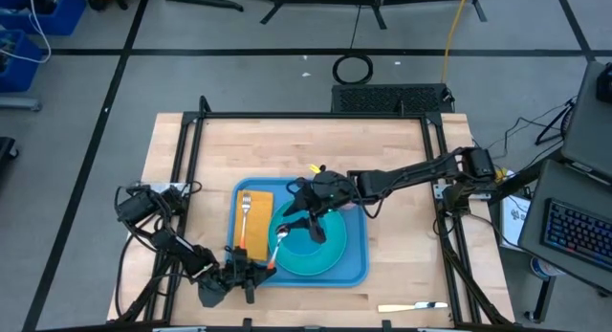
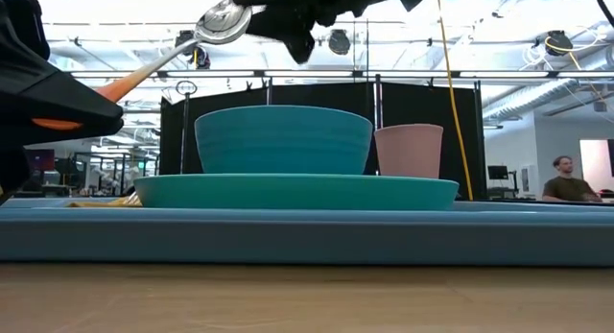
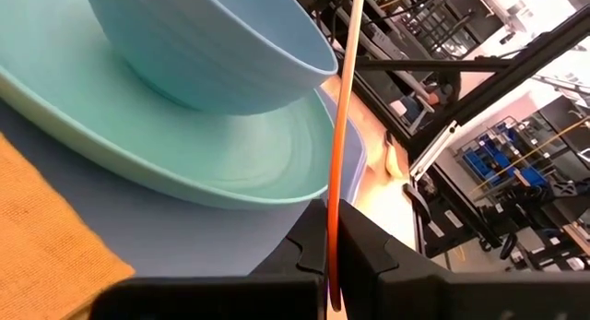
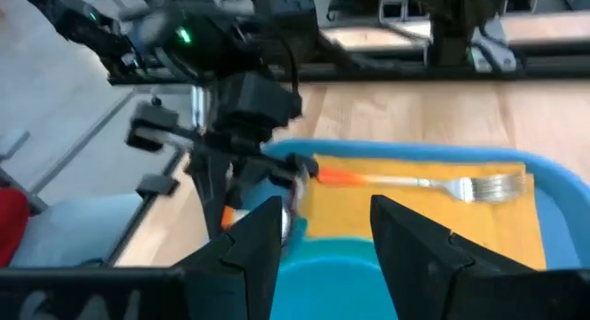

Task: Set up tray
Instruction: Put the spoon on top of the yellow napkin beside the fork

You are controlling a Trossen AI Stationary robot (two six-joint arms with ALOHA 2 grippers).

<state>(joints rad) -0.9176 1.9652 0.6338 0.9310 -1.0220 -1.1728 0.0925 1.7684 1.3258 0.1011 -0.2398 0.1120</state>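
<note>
Left gripper [image 3: 332, 265] clamping one spoon [image 1: 280, 238], right gripper [image 4: 324, 230] parted, one tray [image 1: 356, 265]

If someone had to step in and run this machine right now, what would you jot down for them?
Left gripper: shut on the orange handle of a spoon, held up over the plate's near edge, bowl end raised towards the right gripper.
Right gripper: open, hovering over the bowl, close to the spoon's bowl end but not holding it.
Tray: on the table, carrying a napkin with a fork on it, and a plate with the bowl on it. A pink cup stands behind the bowl.
Done: napkin, fork, plate, bowl, cup.
Left: place the spoon. A knife lies off the tray, near the table's front edge.
</note>
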